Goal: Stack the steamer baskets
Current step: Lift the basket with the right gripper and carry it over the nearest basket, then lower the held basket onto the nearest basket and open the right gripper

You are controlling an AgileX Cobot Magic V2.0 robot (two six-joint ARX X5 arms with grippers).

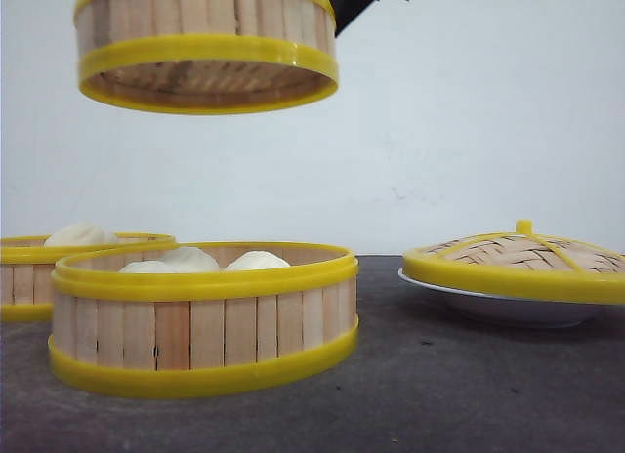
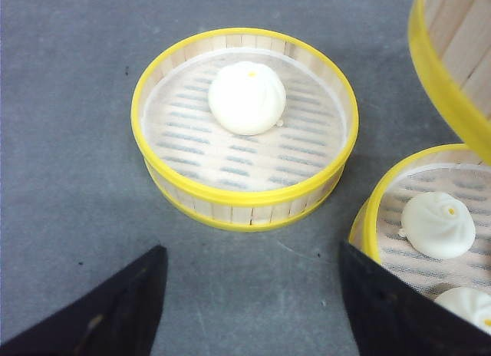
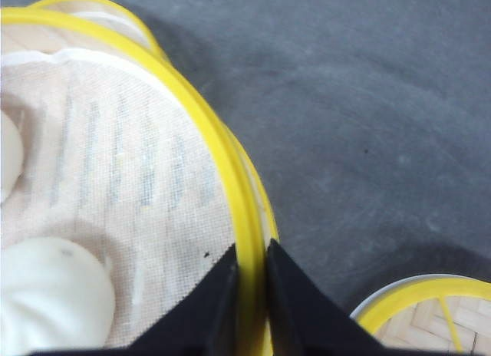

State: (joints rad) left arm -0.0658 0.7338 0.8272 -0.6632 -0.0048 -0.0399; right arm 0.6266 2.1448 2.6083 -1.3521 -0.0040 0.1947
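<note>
front view: the lifted basket (image 1: 207, 45) hangs high above the middle basket (image 1: 203, 316), roughly centred over it from left to right, with clear air between them. a dark gripper part shows at its right rim. the middle basket sits on the bench (image 1: 439, 394) with buns (image 1: 256, 261) inside; the far-left basket (image 1: 59, 267) stands just beside it, and the woven lid (image 1: 518, 258) on its white plate (image 1: 508, 307) lies well apart on its other side. to do this step well, i judge the lifted basket should be centred over the middle basket's rim before coming down level, so the bands seat all round and no bun is squashed.

left wrist view: the left fingers (image 2: 115, 310) are spread wide and hold nothing, hovering over bare bench near the far-left basket, which holds one bun. the middle basket is just beside it.

right wrist view: the right gripper (image 3: 252, 295) has its fingers pinching the yellow rim of the lifted basket, one inside the wall and one outside. the grip is narrow, so a slow, untilted descent seems wise.
</note>
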